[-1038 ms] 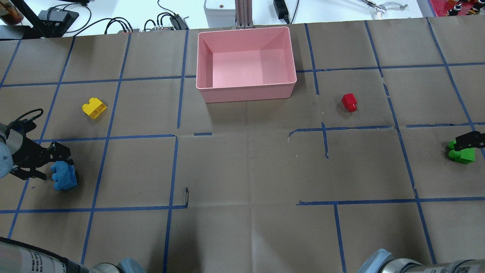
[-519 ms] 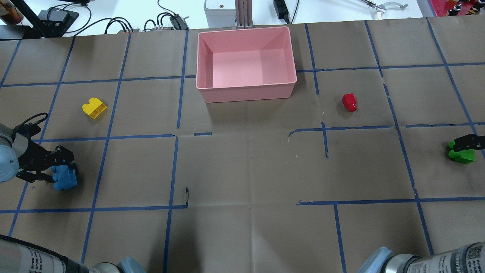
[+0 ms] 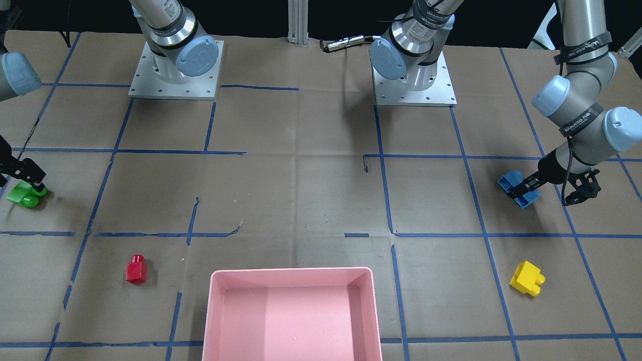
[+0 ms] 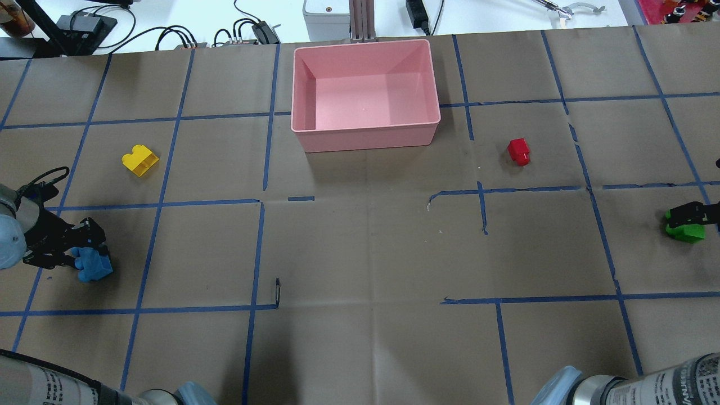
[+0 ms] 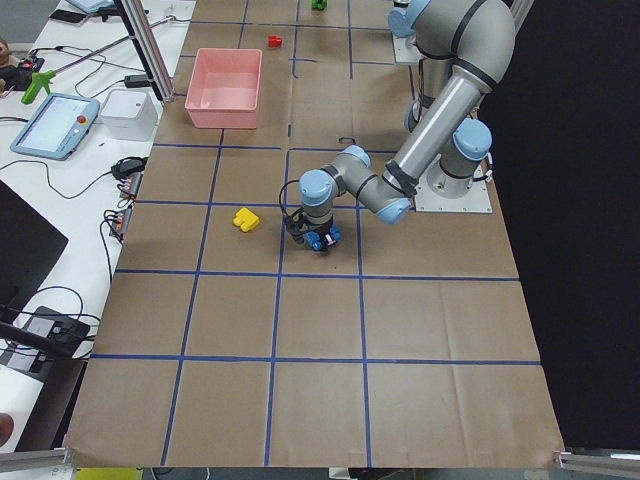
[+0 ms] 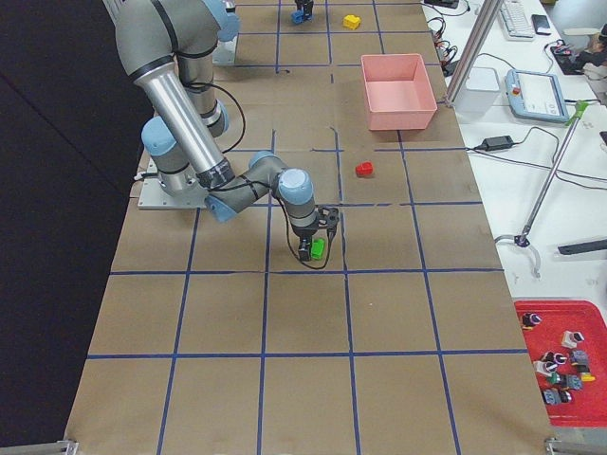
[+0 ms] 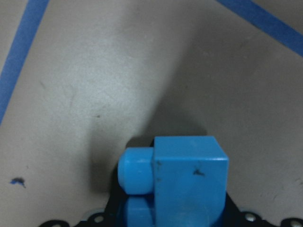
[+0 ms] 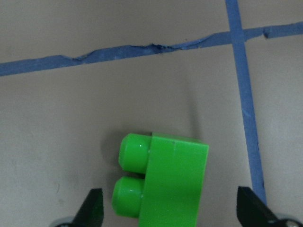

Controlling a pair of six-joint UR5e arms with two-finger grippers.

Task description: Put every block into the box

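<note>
Brown taped surface [image 4: 360, 253]; empty box [image 4: 365, 138] at 12 o'clock. At 8 o'clock, left fingers [image 4: 93, 233] gripped blue brick [image 4: 94, 269]: lift clear before carrying. At 3 o'clock, right fingers [image 8: 92, 208] stood wide astride green brick [image 8: 165, 182]: centre, then close.

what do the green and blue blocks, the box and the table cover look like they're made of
Green block and blue block: moulded plastic, probably; smooth, slightly glossy, with rounded studs. Box: likely plastic too, pink, satin sheen, rounded corners. Table cover: looks like brown paper, matt, with fold creases, marked out with blue tape.
</note>
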